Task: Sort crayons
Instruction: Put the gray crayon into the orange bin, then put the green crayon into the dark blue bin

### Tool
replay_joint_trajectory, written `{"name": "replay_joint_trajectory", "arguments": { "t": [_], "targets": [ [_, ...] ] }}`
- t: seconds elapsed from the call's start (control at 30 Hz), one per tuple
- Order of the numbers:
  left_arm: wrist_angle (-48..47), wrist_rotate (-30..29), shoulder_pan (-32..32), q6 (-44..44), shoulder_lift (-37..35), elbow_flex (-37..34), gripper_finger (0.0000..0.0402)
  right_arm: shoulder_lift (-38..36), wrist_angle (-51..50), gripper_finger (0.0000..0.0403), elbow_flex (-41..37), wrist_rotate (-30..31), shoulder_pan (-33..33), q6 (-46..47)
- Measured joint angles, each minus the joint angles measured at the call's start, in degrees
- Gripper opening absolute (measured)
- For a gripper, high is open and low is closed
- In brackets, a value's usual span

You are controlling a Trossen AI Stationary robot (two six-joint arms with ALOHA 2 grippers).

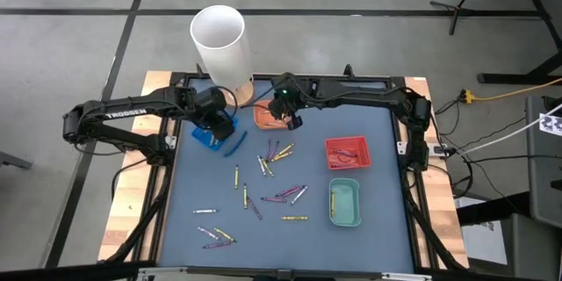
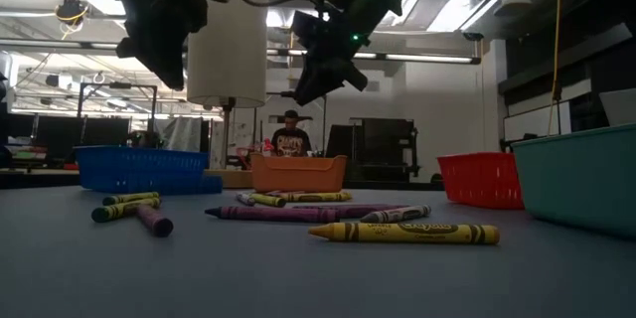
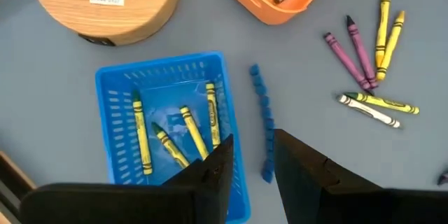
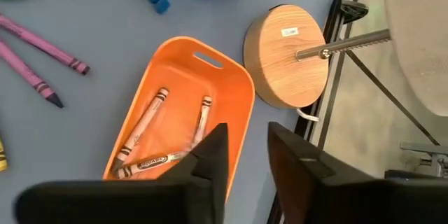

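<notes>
Loose crayons point(image 1: 277, 171), yellow, purple and pale, lie scattered flat on the grey mat; a yellow one point(image 2: 402, 232) lies nearest in the low view. Several yellow crayons point(image 3: 189, 133) rest in the blue tray point(image 3: 112, 112). Three pale-wrapped crayons point(image 4: 143, 129) lie in the orange tray point(image 4: 238, 91). My left gripper point(image 3: 253, 171) hovers open above the blue tray's edge point(image 1: 215, 127). My right gripper point(image 4: 248, 157) hangs open over the orange tray point(image 1: 292, 123). Nothing sits between either pair of fingers.
A lamp with a white shade point(image 1: 219, 39) stands on a round wooden base point(image 4: 287, 56) at the far edge between the trays. A red tray point(image 1: 348, 152) and a green tray point(image 1: 344, 202) sit at the right. A blue plastic strip point(image 3: 262, 119) lies beside the blue tray.
</notes>
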Motion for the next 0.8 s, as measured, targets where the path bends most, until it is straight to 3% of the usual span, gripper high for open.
{"name": "replay_joint_trajectory", "arguments": {
  "t": [0.17,0.37,0.5,0.8],
  "targets": [
    [0.0,0.04,-2.69,-4.42,0.0,0.0,0.0085,0.0,-0.35,0.0134,0.0,0.51,-0.01,0.0],
    [0.0,0.04,-7.9,-14.59,0.0,0.0,0.0085,0.0,-2.54,0.0138,0.0,7.09,0.01,0.19],
    [0.1,0.02,-12.39,-22.83,0.45,0.0,0.0085,-1.82,-9.21,0.0138,-0.04,11.15,0.01,0.39],
    [3.9,1.49,-22.31,-36.03,7.09,0.0,0.0085,-10.5,-25.16,0.0138,-0.04,9.95,0.01,8.15]
  ]
}}
